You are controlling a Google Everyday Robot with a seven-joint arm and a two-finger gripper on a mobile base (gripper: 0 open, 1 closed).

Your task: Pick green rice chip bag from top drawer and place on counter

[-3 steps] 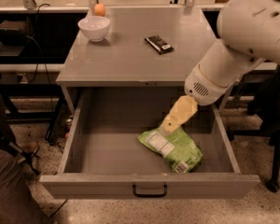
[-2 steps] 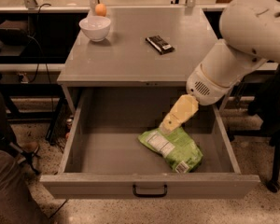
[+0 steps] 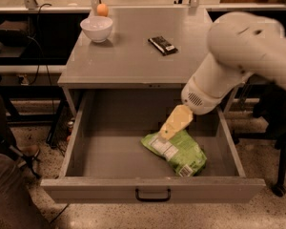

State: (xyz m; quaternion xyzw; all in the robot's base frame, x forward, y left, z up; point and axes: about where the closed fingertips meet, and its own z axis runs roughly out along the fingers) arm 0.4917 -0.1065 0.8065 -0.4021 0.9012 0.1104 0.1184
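The green rice chip bag point(image 3: 177, 151) lies flat in the right half of the open top drawer point(image 3: 152, 191), with its white label and barcode facing up. My gripper point(image 3: 165, 131) hangs from the large white arm and reaches down into the drawer. Its yellowish tip is at the bag's upper left end and seems to touch it. The grey counter point(image 3: 133, 51) lies above and behind the drawer.
A white bowl point(image 3: 96, 28) stands at the counter's back left with an orange ball point(image 3: 102, 9) behind it. A small dark wrapped bar point(image 3: 162, 45) lies at the counter's middle right. The drawer has a black handle point(image 3: 153, 195) on its front panel. Dark shelving and cables stand to the left.
My gripper has moved slightly down and to the left, onto the bag's upper end. The bag has not moved.
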